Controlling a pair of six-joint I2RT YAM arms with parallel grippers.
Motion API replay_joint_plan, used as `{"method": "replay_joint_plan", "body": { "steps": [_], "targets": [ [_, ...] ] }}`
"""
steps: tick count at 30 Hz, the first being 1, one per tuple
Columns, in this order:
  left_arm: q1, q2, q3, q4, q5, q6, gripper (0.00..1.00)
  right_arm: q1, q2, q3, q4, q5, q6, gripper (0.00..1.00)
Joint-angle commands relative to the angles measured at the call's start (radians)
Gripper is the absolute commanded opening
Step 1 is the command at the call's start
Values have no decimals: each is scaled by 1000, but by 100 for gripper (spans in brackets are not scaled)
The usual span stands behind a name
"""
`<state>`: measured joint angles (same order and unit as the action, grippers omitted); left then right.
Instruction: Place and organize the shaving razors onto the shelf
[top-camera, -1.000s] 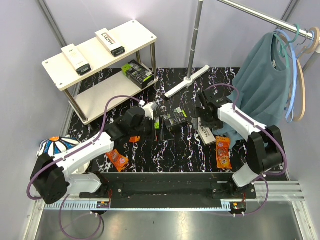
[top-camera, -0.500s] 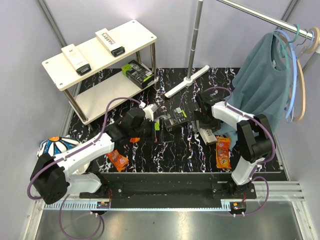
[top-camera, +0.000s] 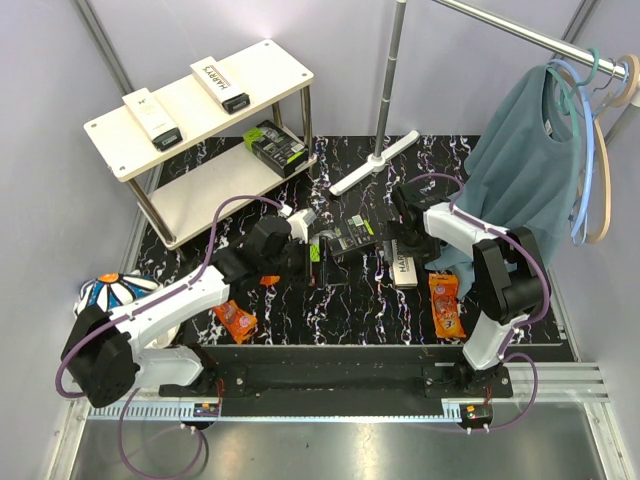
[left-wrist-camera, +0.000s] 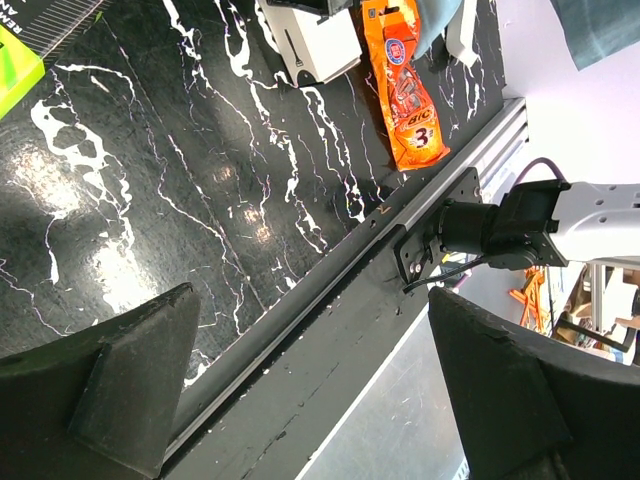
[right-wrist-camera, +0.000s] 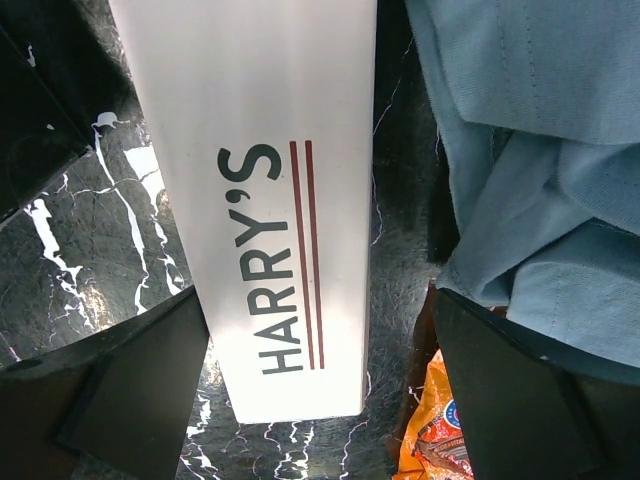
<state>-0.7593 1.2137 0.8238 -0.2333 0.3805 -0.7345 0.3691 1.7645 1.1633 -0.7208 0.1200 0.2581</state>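
The shelf (top-camera: 265, 68) stands at the back left with two white HARRY'S boxes (top-camera: 152, 115) on its top board and a black-and-lime pack (top-camera: 275, 143) on the lower board. My right gripper (top-camera: 407, 243) is open, its fingers either side of a third HARRY'S box (right-wrist-camera: 270, 200) lying flat on the table, also in the top view (top-camera: 405, 266). My left gripper (top-camera: 310, 250) is open and empty beside another black-and-lime pack (top-camera: 352, 238). Orange packets lie at the right (top-camera: 445, 305) and near left (top-camera: 235, 318). The right one also shows in the left wrist view (left-wrist-camera: 410, 95).
A white T-shaped rack foot (top-camera: 375, 160) and its metal pole (top-camera: 392, 60) stand behind the middle. A teal shirt (top-camera: 530, 160) hangs at the right and drapes next to the box (right-wrist-camera: 520, 150). A flowered round object (top-camera: 115, 288) lies at the left edge.
My right gripper has come down over the HARRY'S box, and the box has turned from slanted to nearly straight. The left arm has hardly moved.
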Motion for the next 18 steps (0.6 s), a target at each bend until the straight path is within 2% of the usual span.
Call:
{"method": "replay_joint_plan", "body": {
  "steps": [1, 11, 14, 18],
  "targets": [
    [-3, -3, -12, 49, 26, 3, 99, 1, 16, 35, 24, 4, 1, 100],
    [-3, -8, -38, 51, 28, 0, 99, -1, 67, 52, 55, -74, 50, 98],
    [-3, -11, -45, 51, 26, -2, 99, 2, 78, 64, 50, -71, 72, 94],
    [-3, -25, -48, 49, 23, -2, 99, 1, 78, 67, 49, -91, 95, 82]
  ]
}}
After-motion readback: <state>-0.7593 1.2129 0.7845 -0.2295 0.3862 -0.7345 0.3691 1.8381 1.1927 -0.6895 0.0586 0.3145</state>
